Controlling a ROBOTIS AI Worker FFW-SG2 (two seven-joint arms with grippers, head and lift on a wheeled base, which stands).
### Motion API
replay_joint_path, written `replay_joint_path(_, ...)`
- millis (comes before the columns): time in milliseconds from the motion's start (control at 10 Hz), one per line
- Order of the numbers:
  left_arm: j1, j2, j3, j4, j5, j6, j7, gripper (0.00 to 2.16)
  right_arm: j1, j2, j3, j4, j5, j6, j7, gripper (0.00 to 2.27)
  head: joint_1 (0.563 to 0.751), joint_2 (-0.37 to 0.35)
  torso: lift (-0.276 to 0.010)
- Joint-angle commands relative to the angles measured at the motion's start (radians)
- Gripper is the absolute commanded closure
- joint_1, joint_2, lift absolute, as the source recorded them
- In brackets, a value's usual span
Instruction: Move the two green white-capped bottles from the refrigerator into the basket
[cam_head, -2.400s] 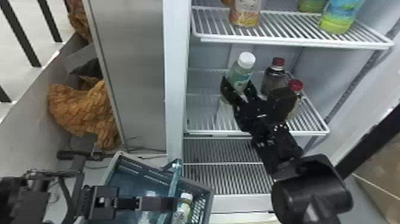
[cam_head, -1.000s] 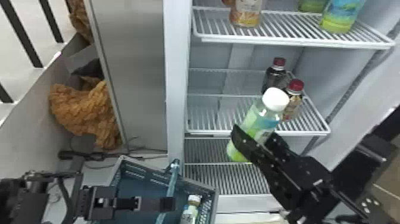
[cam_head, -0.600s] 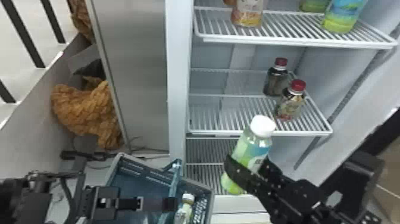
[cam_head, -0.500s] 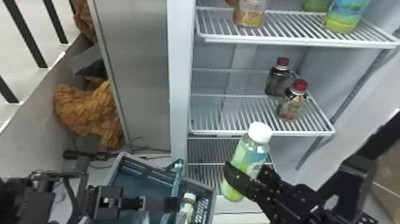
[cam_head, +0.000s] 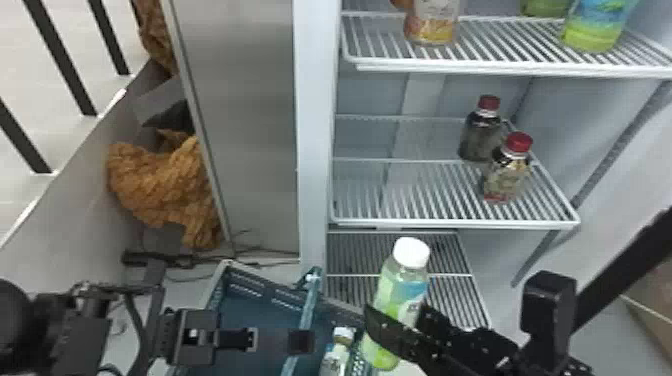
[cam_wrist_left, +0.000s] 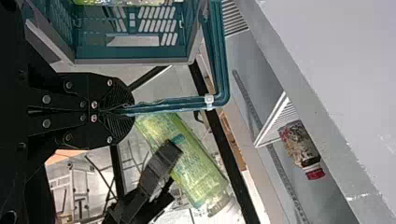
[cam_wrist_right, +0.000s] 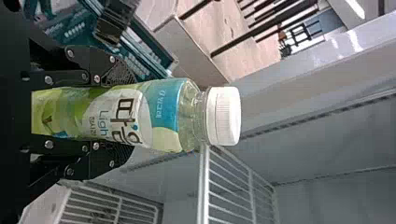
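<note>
With one drink apparently delivered and one to go, a green white-capped bottle (cam_head: 395, 300) hangs in the right hand (cam_wrist_right: 128, 114) in front of an open refrigerator (cam_head: 315, 150), clear of its shelves and near the side of a blue-green basket (cam_head: 250, 287). Inside the basket, by the wall closest to the raised bottle, lies the other white-capped bottle (cam_head: 336, 357), which looks to be the first of the pair. What remains, by that count, is to bring the held bottle over the rim, lower it in and let go. Two red-capped bottles (cam_head: 507, 172), not part of the order, stand on the middle shelf (cam_head: 395, 200). The right arm comes in from the lower right, its two black fingers closed on either side of the bottle's labelled body and leaving the white cap free; the bottle tilts, cap up and toward the robot's right, base down toward the basket. From the left edge, the left arm reaches low across the basket, the left hand (cam_wrist_left: 123, 111) pinched shut on the handle (cam_wrist_left: 177, 103), which rises over the opening. A short move to the robot's left seems called for, though the base could catch on the rim or handle.
</note>
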Motion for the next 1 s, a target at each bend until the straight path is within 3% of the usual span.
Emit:
replay_joint_path(0,0.002,0.001,-0.002,0.0,-0.004,0.001,0.0,1.17,-0.023,-0.011,0.025,0.054,-0.048,0.025,0.011,0.83,0.695,-0.047,-0.263)
replay_joint_path(700,-0.003,0.001,-0.004,0.002,-0.004,0.001,0.0,1.17,-0.15,-0.032,0.095,0.272,-0.157,0.069,0.066,0.79,0.695,0.049,-0.263)
replay_joint_path(900,-0.003,0.001,-0.004,0.002,-0.004,0.001,0.0,1.17,-0.153,-0.032,0.095,0.284,-0.157,0.069,0.075,0.41,0.695,0.062,-0.263)
